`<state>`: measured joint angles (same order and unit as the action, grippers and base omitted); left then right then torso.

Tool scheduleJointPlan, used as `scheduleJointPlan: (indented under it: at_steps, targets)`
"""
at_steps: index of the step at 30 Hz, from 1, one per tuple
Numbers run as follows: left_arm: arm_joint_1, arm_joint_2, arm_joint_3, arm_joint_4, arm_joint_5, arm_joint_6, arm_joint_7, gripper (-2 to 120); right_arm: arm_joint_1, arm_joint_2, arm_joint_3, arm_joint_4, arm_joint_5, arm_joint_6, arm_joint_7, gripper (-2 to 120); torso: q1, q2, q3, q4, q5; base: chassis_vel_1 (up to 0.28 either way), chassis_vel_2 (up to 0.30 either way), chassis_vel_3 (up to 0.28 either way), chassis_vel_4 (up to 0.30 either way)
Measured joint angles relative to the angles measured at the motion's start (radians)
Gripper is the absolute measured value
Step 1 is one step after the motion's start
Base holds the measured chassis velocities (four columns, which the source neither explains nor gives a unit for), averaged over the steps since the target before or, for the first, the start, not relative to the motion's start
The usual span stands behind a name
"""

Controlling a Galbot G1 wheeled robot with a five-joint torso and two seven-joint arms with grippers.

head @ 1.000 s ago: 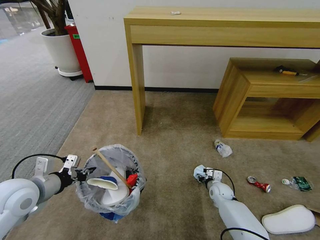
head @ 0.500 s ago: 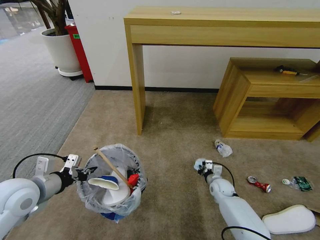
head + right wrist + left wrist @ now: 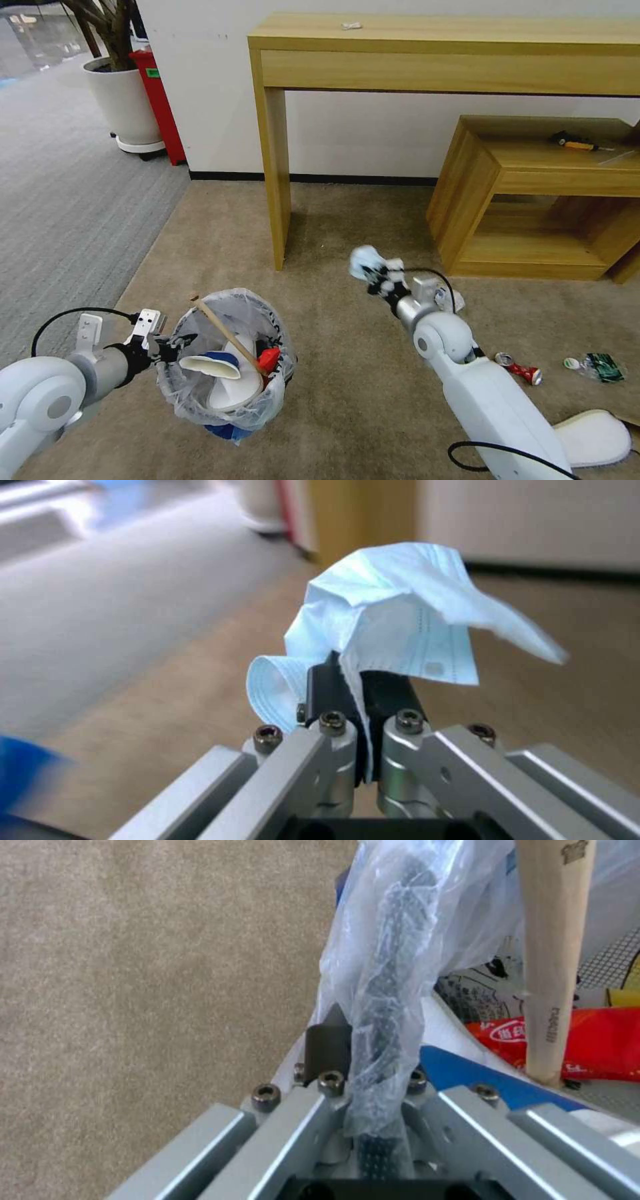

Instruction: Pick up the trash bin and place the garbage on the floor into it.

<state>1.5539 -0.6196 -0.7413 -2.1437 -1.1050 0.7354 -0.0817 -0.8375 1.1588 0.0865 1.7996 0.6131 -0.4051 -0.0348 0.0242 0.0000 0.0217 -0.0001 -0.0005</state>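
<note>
2 grippers are engaged. The left gripper (image 3: pixel 168 347) is closed on the near rim of the trash bin (image 3: pixel 227 400), with the black mesh wall and its crinkly clear liner pinched between the fingers (image 3: pixel 328 1047), as is seen in the left wrist view. The bin is held at the lower left of the head view, over the floor (image 3: pixel 333 400) of beige carpet. Inside it are seen a white foam insole (image 3: pixel 230 390), a blue cup (image 3: pixel 208 363), a red wrapper (image 3: pixel 267 359) and a wooden stick (image 3: pixel 223 333) that leans out over the rim.

The right gripper (image 3: pixel 379 277) is raised above the carpet, to the right of the bin and well apart from it. Its fingers (image 3: pixel 390 692) are clamped tight on a pale blue mask (image 3: pixel 393 625), which is crumpled and drapes over the fingertips.

On the carpet to the right are found a crushed red can (image 3: pixel 520 368), a clear plastic bottle with a green label, a crumpled clear wrapper (image 3: pixel 453 300) partly hidden behind the right arm, and 1 more white insole (image 3: pixel 597 437) at the lower right edge.

A tall wooden counter (image 3: pixel 440 53) is set against the wall, with a lower wooden shelf unit (image 3: pixel 540 193) beside it.
</note>
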Motion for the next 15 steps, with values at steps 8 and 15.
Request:
scheduleJointPlan:
  at_steps: [8, 15]
  targets:
    - [-0.026, 0.030, 0.045, 0.014, -0.003, 0.000, -0.014, 0, 0.154, -0.075, -0.156, 0.130, 0.138, -0.066, -0.107, 0, 0.000, 0.000, 0.000, 0.0001, 0.0000, 0.000, 0.000, 0.000, 0.000]
    - [-0.059, 0.051, 0.088, 0.028, -0.010, 0.000, -0.020, 0, 0.229, -0.122, -0.337, 0.204, 0.204, -0.106, -0.151, 0, 0.000, 0.000, 0.000, -0.0001, 0.0000, 0.000, 0.000, 0.000, 0.000]
